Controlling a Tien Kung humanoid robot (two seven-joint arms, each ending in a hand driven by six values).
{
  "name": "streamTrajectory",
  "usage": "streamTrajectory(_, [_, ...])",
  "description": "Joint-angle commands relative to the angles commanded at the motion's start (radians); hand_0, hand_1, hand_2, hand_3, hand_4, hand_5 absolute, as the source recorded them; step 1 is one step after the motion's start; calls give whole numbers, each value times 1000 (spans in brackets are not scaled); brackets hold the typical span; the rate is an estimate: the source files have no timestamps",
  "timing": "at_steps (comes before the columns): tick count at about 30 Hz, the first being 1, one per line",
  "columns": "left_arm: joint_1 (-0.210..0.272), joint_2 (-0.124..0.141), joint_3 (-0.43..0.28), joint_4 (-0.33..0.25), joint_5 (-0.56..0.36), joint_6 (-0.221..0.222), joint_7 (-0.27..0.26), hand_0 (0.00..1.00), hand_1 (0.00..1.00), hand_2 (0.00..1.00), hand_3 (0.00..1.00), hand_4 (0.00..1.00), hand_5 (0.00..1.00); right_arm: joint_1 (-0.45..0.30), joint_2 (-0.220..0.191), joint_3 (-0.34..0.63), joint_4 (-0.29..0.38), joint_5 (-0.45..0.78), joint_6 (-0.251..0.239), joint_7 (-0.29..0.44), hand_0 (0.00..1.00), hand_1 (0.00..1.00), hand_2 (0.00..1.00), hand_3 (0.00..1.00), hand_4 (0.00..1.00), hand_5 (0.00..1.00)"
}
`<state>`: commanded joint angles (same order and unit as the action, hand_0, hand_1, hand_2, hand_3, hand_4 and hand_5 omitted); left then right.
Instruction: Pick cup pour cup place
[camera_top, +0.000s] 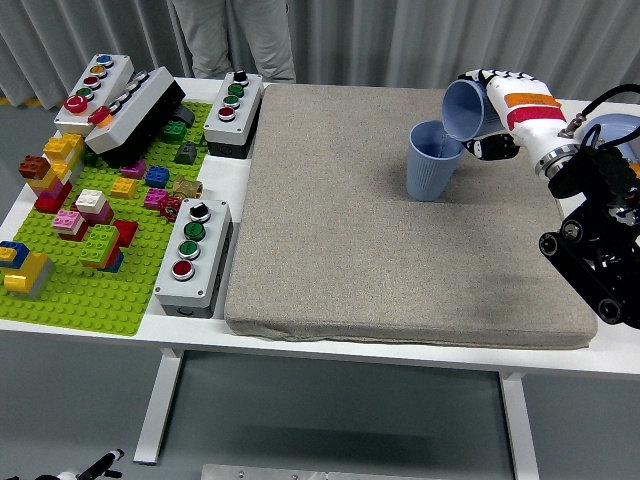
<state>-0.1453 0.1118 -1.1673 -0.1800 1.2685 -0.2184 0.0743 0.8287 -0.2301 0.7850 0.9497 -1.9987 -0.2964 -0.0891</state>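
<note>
A blue ribbed cup (432, 161) stands upright on the grey mat (390, 230), toward its far right. My right hand (500, 110) holds a second blue cup (464, 108) tipped steeply on its side, its mouth pointing down-left over the rim of the standing cup. The white and orange fingers wrap around the tilted cup's body. The two rims look very close or touching; I cannot tell which. The inside of each cup is partly visible. My left hand is just in sight at the bottom left.
Green baseplate (75, 290) with several coloured bricks fills the left side. Grey button boxes sit at the mat's left edge (192, 255), at the far left (232, 113) and the back corner (95, 92). A person (232, 35) stands at the far side.
</note>
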Motion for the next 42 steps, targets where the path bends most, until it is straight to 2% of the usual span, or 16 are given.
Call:
streamTrajectory(10, [0,1,1,0,0,0,0,827,825,882,814,643,998,11,-8,-15,7,-8,5,-7,825,705,578,670,731,76])
streamTrajectory(42, [-6,2,0,0,2,-1,0,827,826,882,814,644,998,23,-19,-59,17,-76,-28,-67,849,715,576,658,736,81])
